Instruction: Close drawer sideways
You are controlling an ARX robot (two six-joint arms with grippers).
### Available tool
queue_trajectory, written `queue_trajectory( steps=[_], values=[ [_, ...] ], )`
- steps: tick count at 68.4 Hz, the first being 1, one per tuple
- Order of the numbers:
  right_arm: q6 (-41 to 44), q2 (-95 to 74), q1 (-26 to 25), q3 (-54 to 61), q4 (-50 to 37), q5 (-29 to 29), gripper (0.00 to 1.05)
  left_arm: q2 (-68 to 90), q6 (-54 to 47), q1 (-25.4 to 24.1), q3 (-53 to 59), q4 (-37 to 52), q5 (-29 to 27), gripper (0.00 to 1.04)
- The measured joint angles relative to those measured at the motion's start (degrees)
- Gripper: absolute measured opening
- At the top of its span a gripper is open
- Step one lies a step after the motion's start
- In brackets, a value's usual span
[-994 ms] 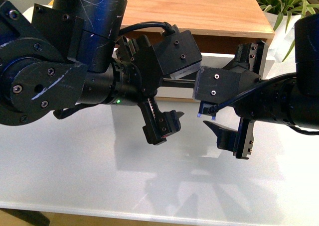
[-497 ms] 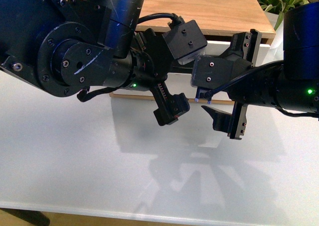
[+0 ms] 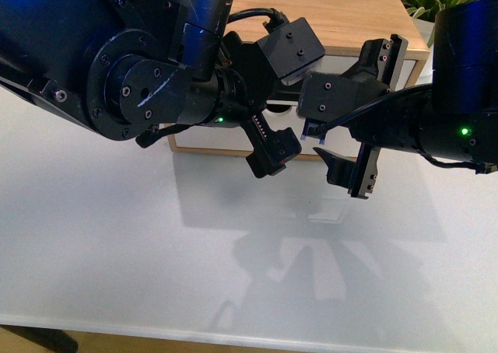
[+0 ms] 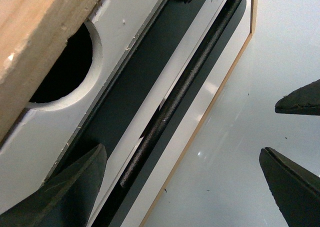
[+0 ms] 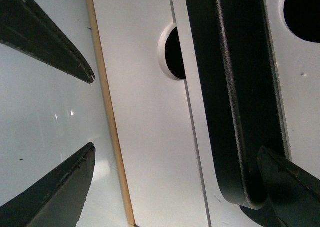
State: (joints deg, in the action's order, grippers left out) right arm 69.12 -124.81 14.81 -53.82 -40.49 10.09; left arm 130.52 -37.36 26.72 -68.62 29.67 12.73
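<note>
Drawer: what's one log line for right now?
drawer: front under wooden top | left gripper: open, facing bar handle | right gripper: open, near handle end

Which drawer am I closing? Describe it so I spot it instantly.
Look at the light wooden cabinet standing on the white table. The drawer is the white front just under its top. Its long black bar handle sets it apart; the plain white front below it shows none.

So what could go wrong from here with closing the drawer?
1. The bar handle lies between the fingers of the open left hand, so one finger might hook it and pull the drawer out.
2. In the front view the right hand sits very near the left; a sideways push might knock them together.
</note>
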Motion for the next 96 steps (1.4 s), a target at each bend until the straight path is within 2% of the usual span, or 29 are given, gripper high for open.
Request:
queue_trajectory(
  steps=[15,31,47,56,65,71,77,79,83,85,90,93,96],
  values=[
    [-1.44,0.70,0.00,0.87,-0.22,0.44,0.96,-0.57,0.83,0.00,0.76,0.11,0.02,0.96],
    [-10.49,7.32,-1.92,7.04,-0.46,-1.01,0.96,-6.21,2.86,-0.63,6.91,2.05,-1.86,0.96],
    [-21.16,19.71,-3.37,17.20,-4.26,1.60,0.96,-19.41,12.63,-2.38,15.82,6.01,-2.27,0.96],
    [-30.12,32.15,-5.22,25.18,-5.55,2.56,0.96,-31.61,21.33,-5.66,24.85,6.99,-1.36,0.96],
    [-38.80,46.14,-9.03,33.03,-4.22,-1.99,0.96,-46.77,29.73,-8.41,34.51,6.34,-1.16,0.96],
    [-41.68,50.36,-10.03,34.93,-4.15,-3.54,0.95,-56.17,34.58,-10.80,39.23,3.89,-2.38,0.96],
    [-54.95,47.21,-9.25,39.93,-20.33,-14.10,0.78,-65.40,38.18,-12.83,43.04,0.20,-4.31,0.96],
    [-58.29,47.19,-9.42,41.42,-22.43,-14.78,0.73,-66.90,38.10,-12.41,44.33,1.88,-8.55,0.93],
    [-63.60,50.05,-9.90,43.78,-22.80,-14.75,0.60,-69.46,38.01,-12.37,48.17,10.01,-21.81,0.79],
    [-64.96,52.13,-9.99,44.68,-22.23,-14.21,0.53,-70.95,38.01,-13.05,50.01,11.23,-24.72,0.72],
    [-66.84,55.87,-10.75,46.29,-20.33,-13.90,0.39,-73.70,37.99,-14.62,53.11,11.52,-24.48,0.57],
    [-67.47,58.47,-13.09,47.54,-18.56,-10.73,0.28,-75.54,37.94,-15.54,55.10,11.45,-23.17,0.47],
    [-67.93,60.63,-14.03,48.43,-17.20,-10.45,0.19,-76.96,37.88,-16.31,56.43,11.15,-22.43,0.38]
  ],
)
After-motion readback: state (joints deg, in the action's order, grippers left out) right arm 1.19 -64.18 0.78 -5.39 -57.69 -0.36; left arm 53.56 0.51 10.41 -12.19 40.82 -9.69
